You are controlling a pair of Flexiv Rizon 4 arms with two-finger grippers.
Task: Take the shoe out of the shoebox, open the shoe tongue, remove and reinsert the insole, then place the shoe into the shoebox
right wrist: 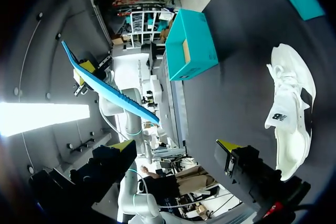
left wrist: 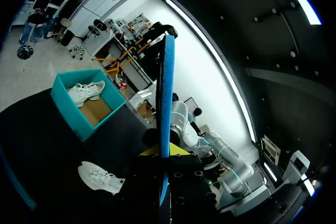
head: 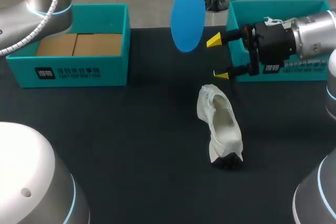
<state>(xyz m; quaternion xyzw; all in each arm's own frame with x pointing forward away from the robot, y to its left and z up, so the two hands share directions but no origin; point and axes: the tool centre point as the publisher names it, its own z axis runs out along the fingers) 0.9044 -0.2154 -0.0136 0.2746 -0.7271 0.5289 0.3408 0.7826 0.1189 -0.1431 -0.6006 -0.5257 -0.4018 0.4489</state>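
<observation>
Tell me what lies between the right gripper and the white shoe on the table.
Nothing lies there. In the head view only bare black table separates the open right gripper from the white shoe.

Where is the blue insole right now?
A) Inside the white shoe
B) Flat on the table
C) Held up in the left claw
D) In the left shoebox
C: the left claw is shut on the blue insole and holds it above the table, apart from the white shoe lying there.
</observation>
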